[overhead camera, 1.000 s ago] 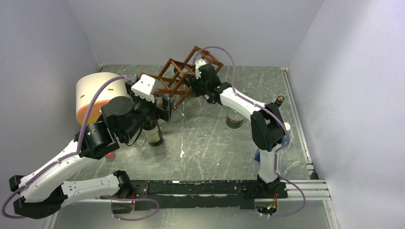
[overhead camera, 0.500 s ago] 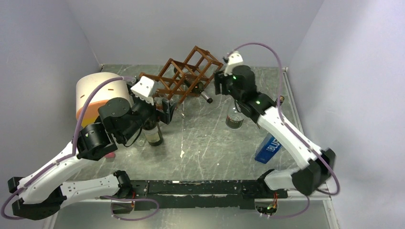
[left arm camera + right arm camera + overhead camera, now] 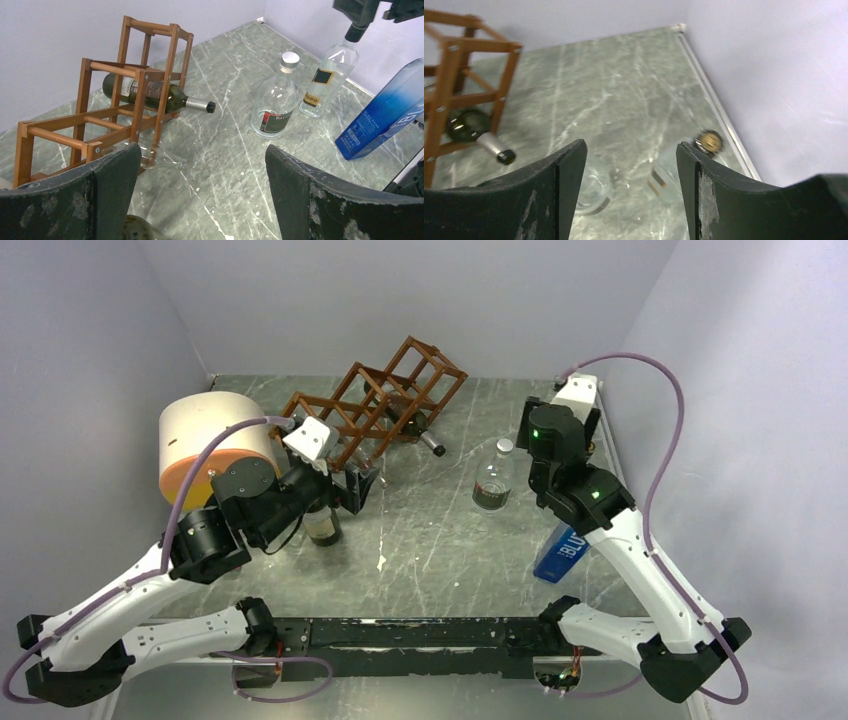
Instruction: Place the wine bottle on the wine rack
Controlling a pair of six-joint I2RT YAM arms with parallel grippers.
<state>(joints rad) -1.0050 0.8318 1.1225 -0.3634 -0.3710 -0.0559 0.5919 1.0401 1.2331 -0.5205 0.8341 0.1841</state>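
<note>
The wine bottle (image 3: 150, 92) lies on its side inside the wine rack (image 3: 90, 122), so the job looks done. The left claw (image 3: 202, 150) and right claw (image 3: 629, 150) are both wide and hold nothing; next they should just move away.

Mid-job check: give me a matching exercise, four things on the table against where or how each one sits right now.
1 wine bottle
2 round clear bottle
3 blue box
4 cream cylinder

A near right
B lying in the wine rack
C far left, by the wall
D upright, mid-table

Pairs: 1-B, 2-D, 3-A, 4-C
</note>
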